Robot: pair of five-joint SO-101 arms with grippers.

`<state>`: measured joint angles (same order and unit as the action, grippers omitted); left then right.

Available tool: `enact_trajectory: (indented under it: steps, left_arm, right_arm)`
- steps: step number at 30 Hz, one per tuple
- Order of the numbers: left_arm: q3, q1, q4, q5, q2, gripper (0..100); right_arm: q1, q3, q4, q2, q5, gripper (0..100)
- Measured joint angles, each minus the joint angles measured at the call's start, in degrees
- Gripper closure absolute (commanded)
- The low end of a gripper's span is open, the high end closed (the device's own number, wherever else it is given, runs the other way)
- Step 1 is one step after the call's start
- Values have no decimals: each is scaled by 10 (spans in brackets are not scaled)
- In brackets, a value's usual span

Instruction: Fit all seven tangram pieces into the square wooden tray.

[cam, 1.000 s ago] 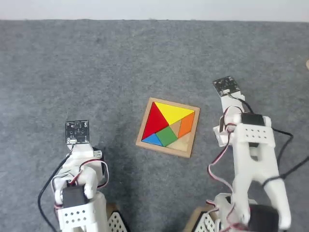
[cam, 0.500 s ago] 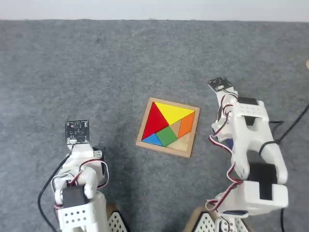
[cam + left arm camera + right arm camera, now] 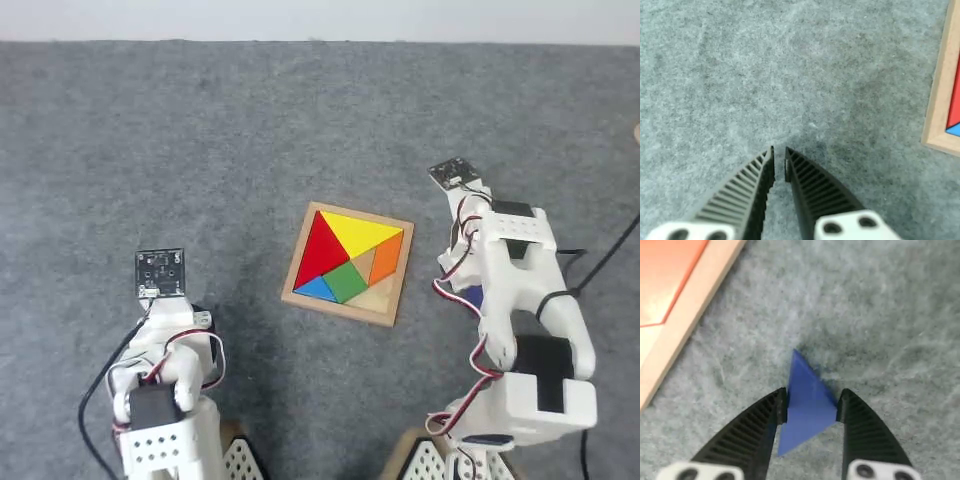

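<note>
1 blue triangle (image 3: 807,416) sits pinched in right gripper (image 3: 812,401).

Lab — grey felt-covered table (image 3: 200,130)

Beside the wooden tray (image 3: 340,308) in the high view, the right arm (image 3: 515,290) hides nearly all of the blue triangle (image 3: 807,407). Both wrist views cut the tray off, leaving rim strips and slivers of coloured pieces.
</note>
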<state>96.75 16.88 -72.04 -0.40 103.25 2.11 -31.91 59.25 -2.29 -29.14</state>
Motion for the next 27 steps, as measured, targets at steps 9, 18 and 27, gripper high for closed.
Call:
enact_trajectory:
  steps: [9, 18, 27]
  left_arm:
    - [0, 0, 0, 0, 0, 964]
    - [0, 0, 0, 0, 0, 964]
    - [0, 0, 0, 0, 0, 964]
  right_arm:
    - [22, -6, 0, 0, 61, 738]
    - [9, -28, 0, -20, 63, 740]
    - [11, -1, 4, -37, 65, 917]
